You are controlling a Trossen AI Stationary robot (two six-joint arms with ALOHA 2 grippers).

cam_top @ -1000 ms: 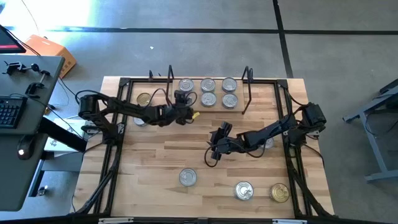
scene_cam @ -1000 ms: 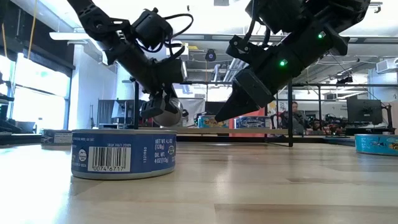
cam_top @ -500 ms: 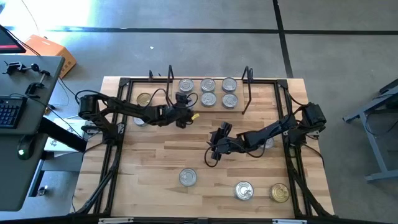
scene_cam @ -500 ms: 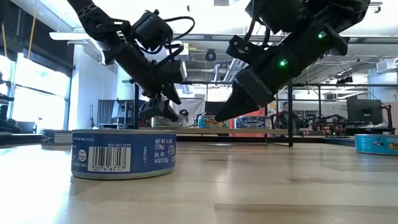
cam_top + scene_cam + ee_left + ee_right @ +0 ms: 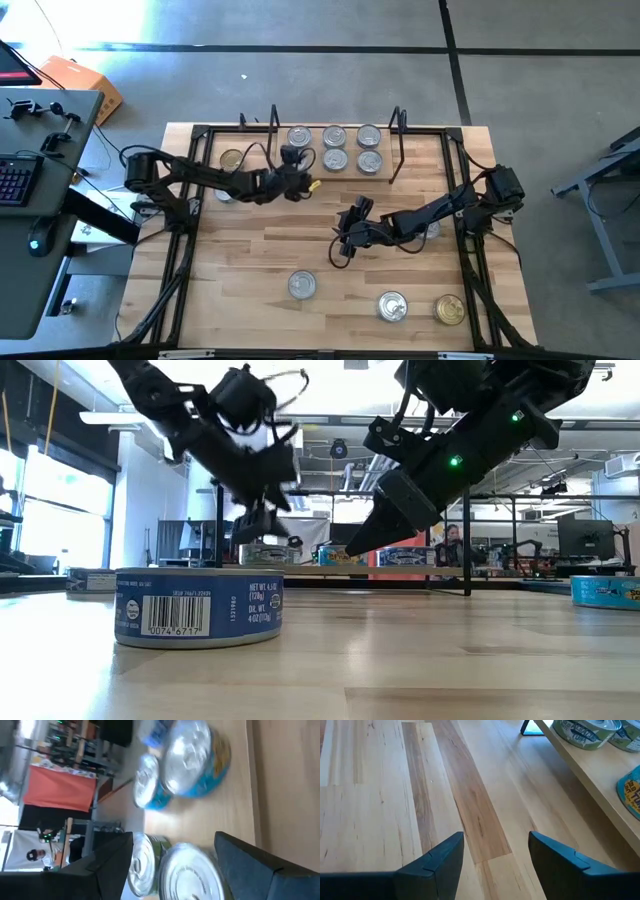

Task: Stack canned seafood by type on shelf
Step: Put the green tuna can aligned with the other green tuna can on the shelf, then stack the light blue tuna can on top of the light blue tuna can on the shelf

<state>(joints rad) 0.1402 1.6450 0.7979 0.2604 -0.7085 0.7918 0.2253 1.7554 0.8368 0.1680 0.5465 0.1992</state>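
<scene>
The shelf [image 5: 352, 171], a low light-wood plank between two black wire uprights, stands at the table's far side and carries several silver-lidded tins of canned seafood [image 5: 334, 137]. My left gripper [image 5: 297, 170] [image 5: 174, 837] is open at the shelf's left end. Its fingers stand on either side of a silver-lidded tin [image 5: 192, 872] [image 5: 262, 550] that rests with its base on the shelf beside another tin [image 5: 142, 865]. My right gripper [image 5: 343, 245] [image 5: 495, 837] hangs open over the bare middle of the table with nothing between its fingers.
Loose tins stand on the table: a gold-lidded one [image 5: 231, 160] left of the shelf, a silver one [image 5: 302, 285] near the middle front, and a silver one [image 5: 391, 306] and a gold one [image 5: 450, 310] at the front right. The low view shows a blue tin [image 5: 198, 608] close by.
My left gripper has opened and let go of the silver-lidded tin. A second ago it held the tin just over the shelf's left end. The tin now stands on the shelf, and the open fingers have drawn a little above it.
</scene>
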